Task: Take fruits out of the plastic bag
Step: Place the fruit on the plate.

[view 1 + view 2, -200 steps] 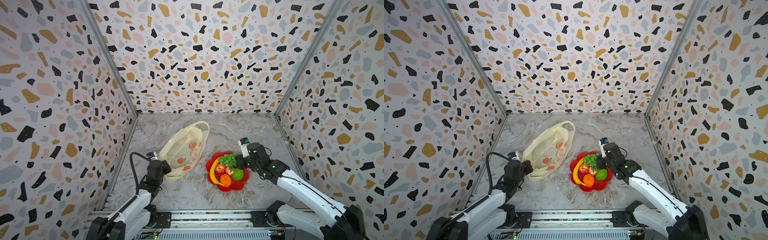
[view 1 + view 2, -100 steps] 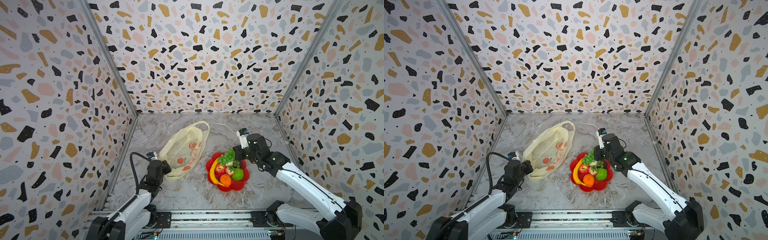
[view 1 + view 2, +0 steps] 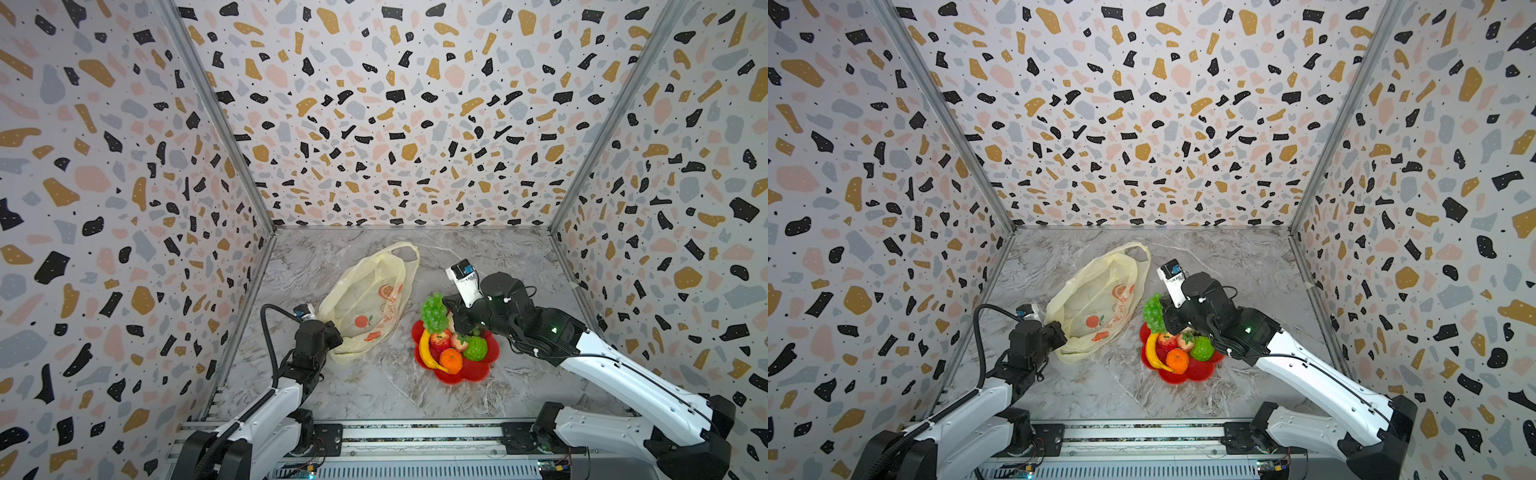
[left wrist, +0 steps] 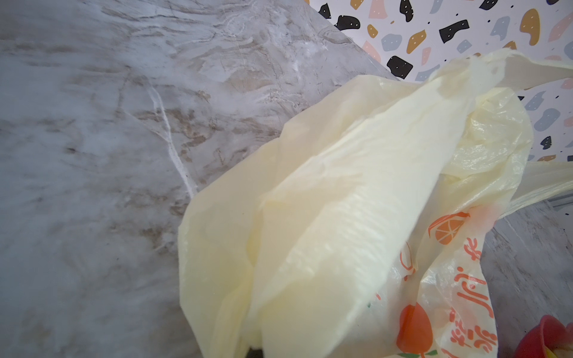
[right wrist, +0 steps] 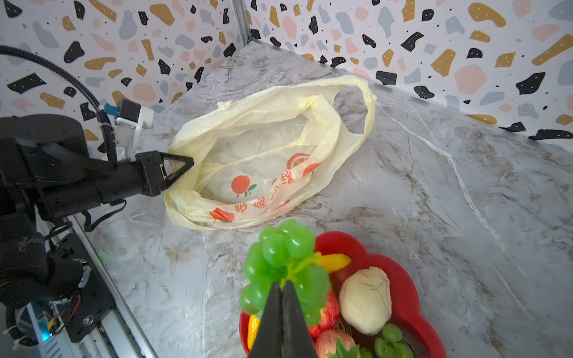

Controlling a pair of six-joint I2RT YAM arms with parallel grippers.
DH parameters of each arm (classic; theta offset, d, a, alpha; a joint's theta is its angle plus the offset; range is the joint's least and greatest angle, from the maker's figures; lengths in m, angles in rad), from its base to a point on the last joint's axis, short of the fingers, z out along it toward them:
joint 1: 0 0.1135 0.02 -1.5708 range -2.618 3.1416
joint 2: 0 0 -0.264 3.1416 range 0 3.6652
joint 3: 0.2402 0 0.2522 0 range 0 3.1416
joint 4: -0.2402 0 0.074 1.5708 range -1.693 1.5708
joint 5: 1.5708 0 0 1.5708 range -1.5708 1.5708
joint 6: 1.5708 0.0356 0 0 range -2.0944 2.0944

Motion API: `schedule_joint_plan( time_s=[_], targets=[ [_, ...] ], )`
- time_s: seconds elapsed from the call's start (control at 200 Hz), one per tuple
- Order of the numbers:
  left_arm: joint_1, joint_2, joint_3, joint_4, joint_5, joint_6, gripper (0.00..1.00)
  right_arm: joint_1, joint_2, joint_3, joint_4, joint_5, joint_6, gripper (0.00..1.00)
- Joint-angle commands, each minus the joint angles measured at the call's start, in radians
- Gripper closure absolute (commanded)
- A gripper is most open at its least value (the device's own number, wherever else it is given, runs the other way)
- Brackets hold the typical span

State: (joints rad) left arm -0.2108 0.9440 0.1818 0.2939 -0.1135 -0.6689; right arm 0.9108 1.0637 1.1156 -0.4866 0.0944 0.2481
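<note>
The right claw (image 5: 282,288), pressed together on the stem of a green grape bunch (image 5: 285,257), holds the fruit in the air above the edge of a red plate (image 3: 478,372), on the side facing the bag (image 3: 365,299). Below it on the plate lie a banana (image 3: 426,351), apple (image 3: 439,340), strawberry (image 3: 458,343), citrus (image 3: 476,348) and orange (image 3: 451,360). In both top views the right wrist hides the plate's far half. The right wrist view shows a beige pear piece (image 5: 366,300) and a second bunch (image 5: 392,341) there, while the raised grapes cover part of the banana. To the left, the left claw (image 5: 187,162) pinches the near end of the bag's rim. The bag lies slack on the marble table (image 3: 374,395), near the plate but apart from it, with its loop handles toward the back wall (image 3: 395,124). The crinkled yellow film fills much of the left wrist view. Terrazzo-patterned walls close in the table on three sides.
</note>
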Motion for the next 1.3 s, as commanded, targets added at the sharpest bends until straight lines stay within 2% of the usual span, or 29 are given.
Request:
schedule_joint_plan(
  time_s=[0.0,0.225,0.496,0.871,1.297],
  targets=[
    [-0.005,-0.003,0.018,0.042,0.0,0.013,1.0,0.036,-0.054,0.021,-0.057,0.062,0.004,1.0],
    [-0.005,-0.004,0.018,0.04,-0.002,0.014,1.0,0.095,-0.126,-0.068,-0.14,0.068,0.074,1.0],
    [-0.005,0.001,0.018,0.042,-0.003,0.014,1.0,0.097,-0.219,-0.187,-0.18,0.051,0.152,1.0],
    [-0.004,0.008,0.018,0.045,-0.004,0.014,1.0,0.101,-0.308,-0.239,-0.179,-0.001,0.19,1.0],
    [-0.005,0.0,0.019,0.04,-0.005,0.014,1.0,0.112,-0.262,-0.34,-0.067,-0.087,0.196,1.0]
  ],
)
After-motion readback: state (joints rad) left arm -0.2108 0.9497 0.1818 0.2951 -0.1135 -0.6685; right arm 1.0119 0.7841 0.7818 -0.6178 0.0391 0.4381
